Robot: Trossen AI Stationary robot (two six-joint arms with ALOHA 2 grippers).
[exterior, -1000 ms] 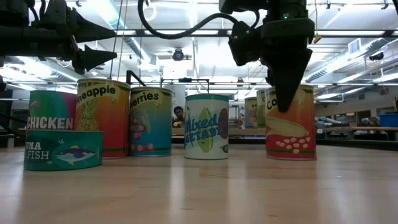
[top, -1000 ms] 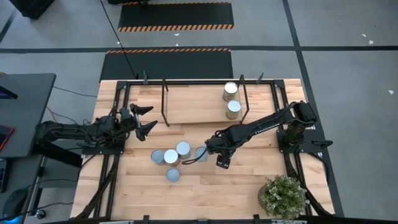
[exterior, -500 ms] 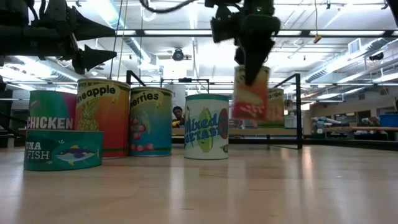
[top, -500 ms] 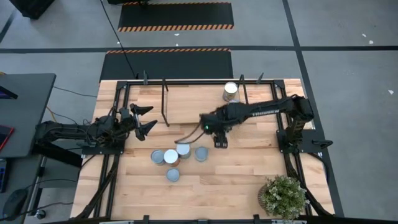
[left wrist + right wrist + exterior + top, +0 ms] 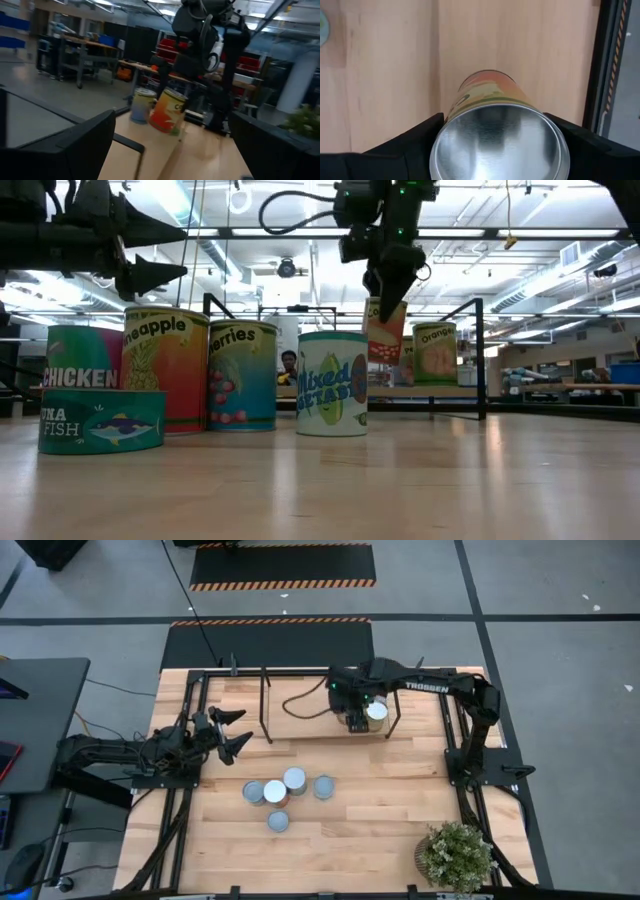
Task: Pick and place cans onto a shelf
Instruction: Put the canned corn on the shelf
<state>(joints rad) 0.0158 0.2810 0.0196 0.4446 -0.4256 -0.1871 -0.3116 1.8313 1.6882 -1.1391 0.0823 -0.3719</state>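
Left gripper [image 5: 233, 731], left of centre in the high view, hangs above the table [image 5: 400, 830] with its fingers spread wide, nothing between them. The low view cuts off its arm at the upper left edge.

Lower centre: five cans [image 5: 280, 794] stand clustered on the table. The low view shows five labelled cans [image 5: 160, 367] there.

Upper centre: right gripper [image 5: 356, 712] is over the shelf [image 5: 300, 705], clamped on a can [image 5: 492, 120] by its sides, lifted and tilted in the low view. The arm hides most of another shelf can [image 5: 377, 711]; the low view shows two standing cans [image 5: 434, 354] beyond.
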